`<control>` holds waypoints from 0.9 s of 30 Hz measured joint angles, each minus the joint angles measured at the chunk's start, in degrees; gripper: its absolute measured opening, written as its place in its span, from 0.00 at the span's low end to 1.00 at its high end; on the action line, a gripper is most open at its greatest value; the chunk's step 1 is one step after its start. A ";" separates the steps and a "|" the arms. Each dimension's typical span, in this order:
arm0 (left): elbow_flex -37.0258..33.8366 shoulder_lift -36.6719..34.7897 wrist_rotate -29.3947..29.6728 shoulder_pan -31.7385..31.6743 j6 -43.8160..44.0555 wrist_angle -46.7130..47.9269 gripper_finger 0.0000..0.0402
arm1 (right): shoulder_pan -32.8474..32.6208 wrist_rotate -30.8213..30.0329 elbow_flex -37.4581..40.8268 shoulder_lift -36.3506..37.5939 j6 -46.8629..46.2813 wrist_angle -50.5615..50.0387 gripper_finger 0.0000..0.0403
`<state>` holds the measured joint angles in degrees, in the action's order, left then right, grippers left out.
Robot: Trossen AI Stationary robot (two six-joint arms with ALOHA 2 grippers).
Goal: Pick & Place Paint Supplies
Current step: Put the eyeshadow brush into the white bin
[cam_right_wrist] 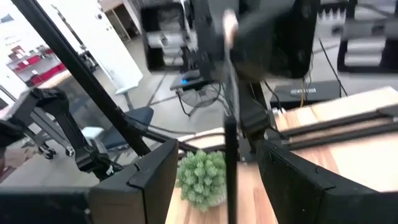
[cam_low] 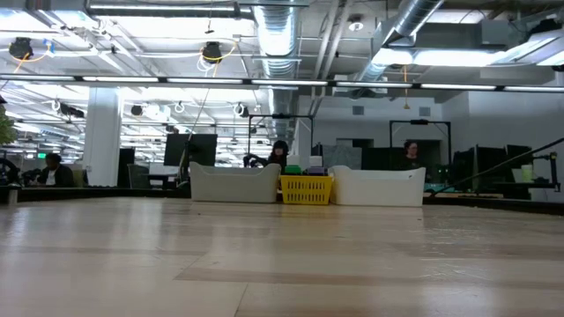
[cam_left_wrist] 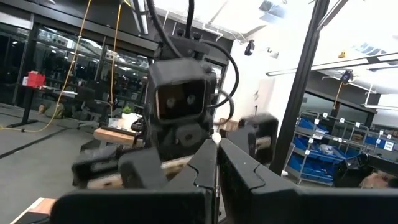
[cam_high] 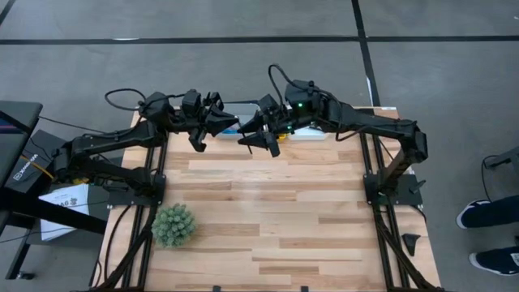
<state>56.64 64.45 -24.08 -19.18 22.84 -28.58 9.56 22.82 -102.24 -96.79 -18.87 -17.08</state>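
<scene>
From above, my two dark arms meet over the far edge of the pale, striped wooden table [cam_high: 268, 211]. My left gripper [cam_high: 229, 123] is pinched fully shut, its tips pointing toward the right gripper [cam_high: 258, 139], whose fingers stand apart. Between the two, a thin dark brush handle seems to run, though it is hard to make out from here. One spiky green plant ball [cam_high: 173, 225] sits near the table's left front corner, well apart from both grippers.

From table height, three trays line the far edge: one white moulded tray [cam_low: 233, 184], one yellow slatted basket tray [cam_low: 306, 189] and another white tray [cam_low: 379, 187]. No gripper shows at this level.

Through my left wrist camera, my two blocky dark fingers [cam_left_wrist: 205, 174] press together, and something thin and light-tipped appears to rise from between their tips; the other arm's boxy wrist stands just beyond.

Through my right wrist camera, my fingers [cam_right_wrist: 155, 171] are spread, and one thin dark-handled brush [cam_right_wrist: 229, 124] stands upright between them; I cannot tell whether they touch it. The plant ball shows behind.
</scene>
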 joint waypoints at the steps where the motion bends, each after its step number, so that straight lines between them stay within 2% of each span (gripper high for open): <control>1: 0.00 0.00 0.00 0.00 -0.01 0.03 0.00 | 0.00 -0.01 -0.09 0.14 -0.01 0.22 0.53; 9: 0.00 0.00 0.00 0.00 -0.03 0.02 0.00 | 0.33 -0.16 -0.08 0.89 0.00 -1.16 0.51; 21: -0.02 0.00 0.02 0.00 0.06 0.03 0.00 | 0.33 -0.14 -0.08 0.89 0.00 -2.01 0.31; 27: -0.02 0.00 0.00 0.00 0.10 0.02 0.00 | 0.33 -0.14 -0.06 0.89 0.02 -2.01 0.24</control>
<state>56.62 64.45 -24.08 -19.18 22.94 -28.56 9.89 22.68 -102.30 -95.90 -18.85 -19.09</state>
